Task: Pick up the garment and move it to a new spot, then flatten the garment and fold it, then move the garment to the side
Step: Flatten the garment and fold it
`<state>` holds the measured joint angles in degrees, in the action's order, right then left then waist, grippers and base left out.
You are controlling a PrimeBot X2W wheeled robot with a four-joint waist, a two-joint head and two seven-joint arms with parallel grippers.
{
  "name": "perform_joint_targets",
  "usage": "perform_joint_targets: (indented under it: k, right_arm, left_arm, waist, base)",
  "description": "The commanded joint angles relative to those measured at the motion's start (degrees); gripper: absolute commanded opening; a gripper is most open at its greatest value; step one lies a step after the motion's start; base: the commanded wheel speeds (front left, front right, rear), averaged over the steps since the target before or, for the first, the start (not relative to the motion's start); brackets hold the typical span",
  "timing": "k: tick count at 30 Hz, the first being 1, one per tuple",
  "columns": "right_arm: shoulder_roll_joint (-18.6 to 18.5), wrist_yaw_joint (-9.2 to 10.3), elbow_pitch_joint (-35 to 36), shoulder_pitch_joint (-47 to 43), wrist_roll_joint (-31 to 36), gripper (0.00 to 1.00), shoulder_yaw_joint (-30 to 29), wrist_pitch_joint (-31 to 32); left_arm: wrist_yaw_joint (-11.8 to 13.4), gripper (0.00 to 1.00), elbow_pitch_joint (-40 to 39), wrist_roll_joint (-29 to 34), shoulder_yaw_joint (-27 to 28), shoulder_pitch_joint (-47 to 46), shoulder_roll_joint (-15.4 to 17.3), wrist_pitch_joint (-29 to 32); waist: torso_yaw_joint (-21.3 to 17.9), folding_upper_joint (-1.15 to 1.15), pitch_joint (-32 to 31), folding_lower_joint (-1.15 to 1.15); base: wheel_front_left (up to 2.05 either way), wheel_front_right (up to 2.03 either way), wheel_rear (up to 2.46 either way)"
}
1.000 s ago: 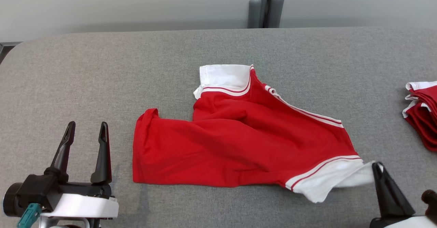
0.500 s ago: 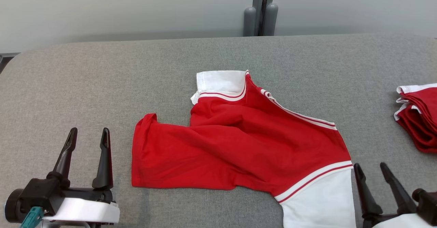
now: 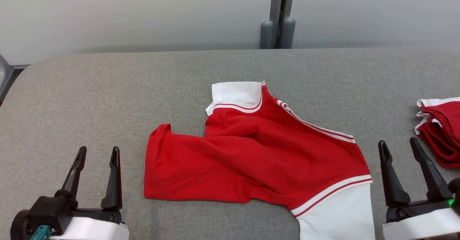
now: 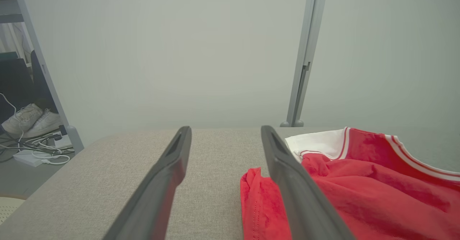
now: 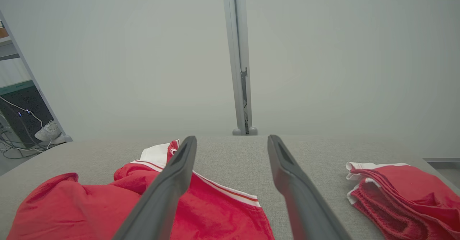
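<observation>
The garment (image 3: 251,157) lies mid-table (image 3: 107,89), its red hem toward the robot's left and its two white sleeves toward the right. The change is at the near sleeve (image 3: 337,215). A second ago it was drawn out to a point at the right gripper's fingertips. Now it lies flat and square, running off the bottom of the head view. The right gripper (image 3: 397,142) has let go and stands beside it, jaws apart and holding nothing, with bare grey cloth between its fingers and the sleeve. The whole head view has also shifted, so the camera moved; the body of the garment looks unchanged. I judge that one flattening pull is done, but flattening as a whole is not. Creases still cross the red body, the far sleeve (image 3: 237,92) sits bunched, and the hem corner curls up. The left gripper (image 3: 99,148) waits at the lower left, jaws likewise apart and empty, fingers pointing away from the robot, just off the hem. In its wrist view the red edge (image 4: 258,204) lies beside its right-hand finger. A folded red-and-white pile (image 3: 440,132) sits at the table's right edge, apart from the right gripper, which its wrist view (image 5: 402,193) confirms.
</observation>
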<state>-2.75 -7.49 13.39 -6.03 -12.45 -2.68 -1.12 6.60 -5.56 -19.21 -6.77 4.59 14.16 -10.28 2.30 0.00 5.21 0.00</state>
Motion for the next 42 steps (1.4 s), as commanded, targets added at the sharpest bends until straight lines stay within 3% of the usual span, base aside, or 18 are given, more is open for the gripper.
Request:
perform_joint_targets:
  k: [1, 16, 23, 31, 42]
  right_arm:
    - [-0.3, -0.02, 0.1, -0.2, 0.2, 1.0, 0.2, 0.2]
    - [-0.3, -0.02, -0.5, 0.0, -1.2, 1.0, 0.4, 0.5]
    - [-0.3, -0.02, -1.5, 1.2, -1.1, 1.0, 1.7, 0.9]
    - [-0.3, -0.02, -3.2, 2.1, -1.9, 1.0, 2.9, 0.5]
    - [-0.3, -0.02, -4.5, 2.8, -2.5, 1.0, 3.7, 0.5]
  left_arm:
    - [0.2, 1.0, -0.1, -0.1, -0.1, 0.7, 0.5, 0.1]
    - [0.1, 1.0, -0.4, -0.3, -0.9, -0.6, 1.0, 0.5]
    - [-3.9, 1.0, 3.6, -4.5, -3.3, -2.9, 0.8, 5.6]
    - [-9.3, 1.0, 17.0, -10.1, -4.8, -4.9, 0.3, 8.7]
    - [-12.4, 1.0, 28.2, -12.1, -7.2, -9.2, -0.1, 8.9]
  waist:
    - [0.1, 0.0, -0.1, 0.0]
    - [1.0, 0.0, 0.1, 0.0]
    - [1.1, 0.0, 2.1, 0.0]
    - [0.4, 0.0, 4.0, 0.0]
    - [-0.7, 0.0, 4.9, 0.0]
  base:
    - [0.0, 0.0, 0.0]
    - [0.0, 0.0, 0.0]
    - [0.0, 0.0, 0.0]
    - [0.0, 0.0, 0.0]
    - [0.0, 0.0, 0.0]
